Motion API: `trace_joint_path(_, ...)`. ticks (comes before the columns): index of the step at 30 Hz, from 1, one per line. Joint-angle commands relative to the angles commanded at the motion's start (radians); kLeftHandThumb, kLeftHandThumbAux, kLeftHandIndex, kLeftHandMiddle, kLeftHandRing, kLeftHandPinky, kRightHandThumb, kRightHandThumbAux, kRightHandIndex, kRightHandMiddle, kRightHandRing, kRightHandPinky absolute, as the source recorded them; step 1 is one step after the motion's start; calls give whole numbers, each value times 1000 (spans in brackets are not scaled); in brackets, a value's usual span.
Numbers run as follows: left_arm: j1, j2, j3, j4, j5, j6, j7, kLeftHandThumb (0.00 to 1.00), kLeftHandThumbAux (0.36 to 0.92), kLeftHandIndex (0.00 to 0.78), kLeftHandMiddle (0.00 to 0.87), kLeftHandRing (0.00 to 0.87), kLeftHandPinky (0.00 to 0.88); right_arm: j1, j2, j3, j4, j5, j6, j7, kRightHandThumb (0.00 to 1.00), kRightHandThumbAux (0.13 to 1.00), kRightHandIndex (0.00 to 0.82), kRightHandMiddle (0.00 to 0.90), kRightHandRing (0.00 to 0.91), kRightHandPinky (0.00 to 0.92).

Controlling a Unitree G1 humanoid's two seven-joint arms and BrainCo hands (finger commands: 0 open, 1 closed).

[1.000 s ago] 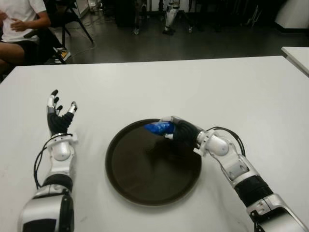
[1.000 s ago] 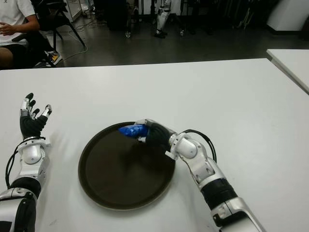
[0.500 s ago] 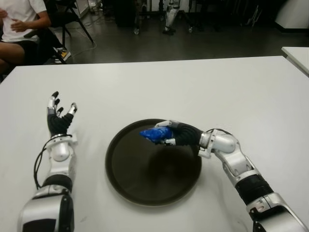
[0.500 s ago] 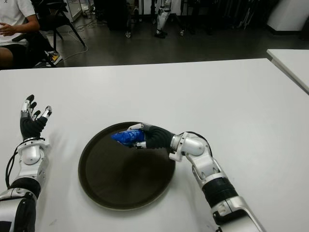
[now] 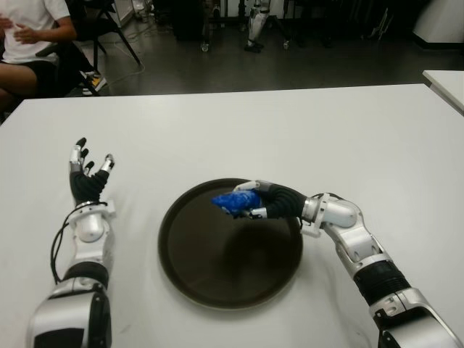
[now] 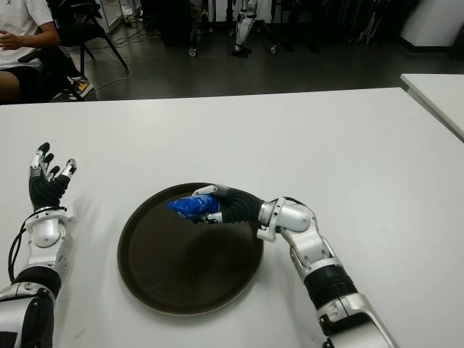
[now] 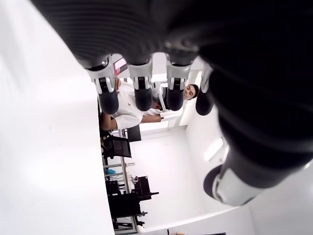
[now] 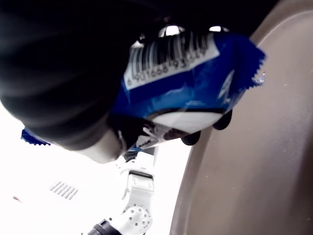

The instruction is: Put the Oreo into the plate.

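Left eye view, frame centre: my right hand (image 5: 264, 204) grips the Oreo (image 5: 233, 201) over the plate (image 5: 217, 279); I should lower, then release gently. Left hand (image 5: 88, 181), empty and spread, shows at left.

We have carried the Oreo packet (image 5: 235, 200) in our right hand (image 5: 270, 203) from the plate's (image 5: 217, 279) far rim inward over it.
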Motion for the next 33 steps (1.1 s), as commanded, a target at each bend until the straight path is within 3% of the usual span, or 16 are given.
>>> trace_joint_path(2, 1, 0, -2, -6, 3, -5, 3, 0, 728, 2, 0, 0, 0, 0, 2, -5, 2, 2, 1, -2, 687, 733, 419, 455, 441, 378)
trace_joint_path(6, 6, -3, -12, -36, 17, -20, 21, 0, 734, 1, 0, 0, 0, -8, 8, -13, 30, -1, -17, -1, 672, 739, 404, 314, 295, 230)
trace_joint_path(8, 9, -4, -13, -41, 19, -26, 27, 0, 739, 3, 0, 0, 0, -14, 10, -16, 46, -4, -37, 6, 333, 773, 250, 224, 206, 159)
trace_joint_path(11, 11, -5, -14, -52, 21, -31, 31, 0, 736, 2, 0, 0, 0, -23, 12, -18, 72, -9, -76, 15, 109, 768, 133, 139, 122, 98)
trace_joint_path(13, 13, -4, -17, -63, 27, -38, 36, 0, 734, 1, 0, 0, 0, -36, 20, -20, 115, -14, -113, 16, 55, 726, 77, 81, 71, 57)
trace_joint_path(17, 20, -3, -26, -86, 40, -49, 42, 0, 734, 0, 0, 0, 0, -61, 29, -23, 170, -6, -146, 44, 11, 624, 16, 17, 14, 11)
trace_joint_path(23, 28, 3, -43, -102, 72, -57, 69, 0, 728, 0, 0, 0, 0, -87, 23, -16, 206, -25, -158, 70, 1, 516, 1, 1, 1, 1)
trace_joint_path(33, 37, 3, -53, -113, 90, -56, 95, 0, 723, 0, 0, 0, 0, -80, -1, 5, 210, -99, -193, 23, 0, 394, 0, 0, 0, 0)
